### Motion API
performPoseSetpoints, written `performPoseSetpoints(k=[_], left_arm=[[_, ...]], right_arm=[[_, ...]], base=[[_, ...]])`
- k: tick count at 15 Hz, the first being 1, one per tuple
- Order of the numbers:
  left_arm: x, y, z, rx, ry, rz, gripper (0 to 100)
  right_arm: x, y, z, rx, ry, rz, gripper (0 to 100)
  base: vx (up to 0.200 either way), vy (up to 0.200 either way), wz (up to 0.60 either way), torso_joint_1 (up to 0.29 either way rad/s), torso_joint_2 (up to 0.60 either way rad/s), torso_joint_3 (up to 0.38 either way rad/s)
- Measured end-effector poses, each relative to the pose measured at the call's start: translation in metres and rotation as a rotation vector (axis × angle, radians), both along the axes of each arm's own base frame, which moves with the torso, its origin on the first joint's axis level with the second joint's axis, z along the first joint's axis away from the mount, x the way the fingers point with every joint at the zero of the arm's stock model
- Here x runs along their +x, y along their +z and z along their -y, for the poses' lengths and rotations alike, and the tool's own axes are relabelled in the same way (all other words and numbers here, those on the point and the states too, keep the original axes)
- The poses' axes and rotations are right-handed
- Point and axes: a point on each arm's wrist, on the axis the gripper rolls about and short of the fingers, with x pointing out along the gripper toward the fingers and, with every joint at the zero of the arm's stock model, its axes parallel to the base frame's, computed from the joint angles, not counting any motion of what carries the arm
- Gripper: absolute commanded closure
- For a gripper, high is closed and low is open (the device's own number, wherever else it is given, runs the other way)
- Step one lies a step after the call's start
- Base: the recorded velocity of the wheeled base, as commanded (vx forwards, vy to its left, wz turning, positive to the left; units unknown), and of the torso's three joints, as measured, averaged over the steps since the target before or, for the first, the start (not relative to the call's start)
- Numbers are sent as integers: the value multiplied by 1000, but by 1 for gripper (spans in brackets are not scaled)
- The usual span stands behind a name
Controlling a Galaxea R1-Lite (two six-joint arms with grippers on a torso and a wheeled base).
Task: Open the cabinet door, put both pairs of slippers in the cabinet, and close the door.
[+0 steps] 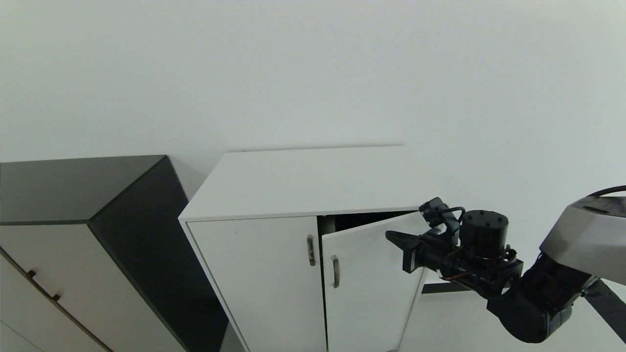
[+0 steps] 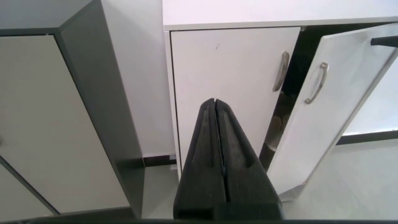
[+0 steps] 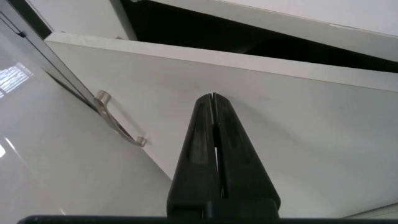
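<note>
Right hand, closed tight and empty, sits lower right at the ajar cabinet door. It looks like a stiff, light, hinged panel, probably best pushed flat or taken by its handle.

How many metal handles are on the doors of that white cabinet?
2. One handle is on the shut left door; the other handle is on the partly open right door, next to the first. None seems hidden.
</note>
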Motion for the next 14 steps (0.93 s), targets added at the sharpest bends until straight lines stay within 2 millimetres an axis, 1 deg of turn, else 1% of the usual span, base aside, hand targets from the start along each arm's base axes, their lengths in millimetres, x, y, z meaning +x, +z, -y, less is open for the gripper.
performPoseSetpoints(k=[3,8,14], left_arm=[[0,0,0,0,0,0,100],[0,0,0,0,0,0,100],[0,0,0,0,0,0,100]], right_arm=[[6,-3,0,-3,-42,3,100],[10,-8,-1,-6,-50,-1,100],[16,-11,4,-7,-71,-4,100]], base=[[0,0,0,0,0,0],[0,0,0,0,0,0],[0,0,0,0,0,0]])
